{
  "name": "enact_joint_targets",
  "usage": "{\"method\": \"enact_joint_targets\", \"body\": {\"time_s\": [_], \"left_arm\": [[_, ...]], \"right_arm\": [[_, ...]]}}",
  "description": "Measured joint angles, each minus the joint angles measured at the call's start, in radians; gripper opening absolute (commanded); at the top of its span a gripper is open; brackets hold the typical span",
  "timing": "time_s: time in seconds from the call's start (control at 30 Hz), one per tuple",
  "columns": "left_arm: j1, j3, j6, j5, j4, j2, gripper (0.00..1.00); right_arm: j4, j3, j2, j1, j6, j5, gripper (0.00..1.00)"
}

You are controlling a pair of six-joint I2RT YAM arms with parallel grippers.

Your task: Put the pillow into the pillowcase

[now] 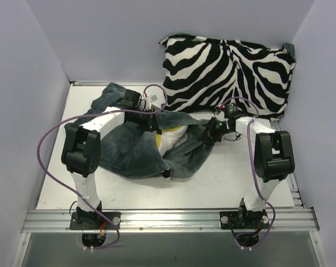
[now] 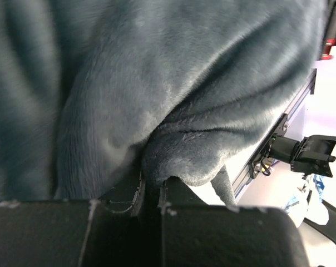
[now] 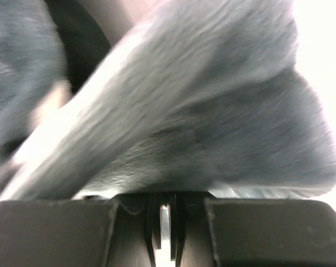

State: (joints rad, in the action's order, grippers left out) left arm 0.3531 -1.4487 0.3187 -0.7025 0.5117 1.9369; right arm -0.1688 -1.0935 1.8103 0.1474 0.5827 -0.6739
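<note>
The grey-teal plush pillowcase lies crumpled at the table's middle. The cream-yellow pillow pokes out of its opening between the two grippers, and most of it is hidden under the fabric. My left gripper is at the opening's left side. In the left wrist view it is shut on a fold of the pillowcase. My right gripper is at the opening's right side. In the right wrist view it is shut on the edge of the pillowcase, which is blurred.
A plump zebra-print cushion with a teal corner leans against the back wall at the right, just behind the right arm. Lilac walls close the left, back and right sides. A metal rail runs along the near edge.
</note>
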Motion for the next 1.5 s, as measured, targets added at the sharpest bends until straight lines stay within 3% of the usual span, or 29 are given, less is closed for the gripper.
{"method": "enact_joint_targets", "body": {"time_s": [0.27, 0.47, 0.57, 0.6, 0.67, 0.7, 0.83, 1.0, 1.17, 1.2, 1.3, 1.5], "left_arm": [[0.037, -0.031, -0.010, 0.040, 0.008, 0.062, 0.00], [0.104, 0.005, 0.049, 0.010, -0.047, 0.080, 0.00], [0.129, 0.018, 0.105, -0.026, -0.099, 0.104, 0.00], [0.132, 0.018, 0.132, -0.046, -0.120, 0.117, 0.00], [0.132, 0.018, 0.178, -0.080, -0.160, 0.140, 0.00], [0.132, 0.018, 0.203, -0.097, -0.182, 0.151, 0.00], [0.132, 0.015, 0.286, -0.146, -0.266, 0.190, 0.00], [0.133, 0.014, 0.341, -0.163, -0.330, 0.204, 0.00], [0.129, 0.017, 0.365, -0.162, -0.359, 0.204, 0.00], [0.127, 0.018, 0.370, -0.162, -0.363, 0.204, 0.00], [0.121, 0.023, 0.377, -0.162, -0.376, 0.204, 0.00], [0.105, 0.037, 0.317, -0.074, -0.337, 0.176, 0.00]], "right_arm": [[-0.227, -0.023, 0.011, -0.110, -0.245, -0.100, 0.00], [-0.254, -0.137, 0.077, -0.073, -0.231, -0.094, 0.08], [-0.238, -0.160, 0.078, -0.028, -0.196, -0.058, 0.23], [-0.233, -0.162, 0.077, -0.015, -0.187, -0.043, 0.44], [-0.232, -0.161, 0.076, -0.001, -0.165, -0.003, 0.59], [-0.233, -0.156, 0.070, 0.001, -0.156, 0.019, 0.72], [-0.249, -0.124, 0.019, 0.014, -0.122, 0.073, 0.76], [-0.248, -0.123, 0.013, 0.098, -0.090, 0.104, 0.61], [-0.235, -0.128, 0.128, 0.144, -0.088, 0.113, 0.51], [-0.240, -0.130, 0.144, 0.134, -0.080, 0.082, 0.35], [-0.233, -0.128, 0.148, 0.116, -0.107, 0.106, 0.00], [-0.261, -0.103, 0.111, 0.005, -0.177, 0.014, 0.00]]}}
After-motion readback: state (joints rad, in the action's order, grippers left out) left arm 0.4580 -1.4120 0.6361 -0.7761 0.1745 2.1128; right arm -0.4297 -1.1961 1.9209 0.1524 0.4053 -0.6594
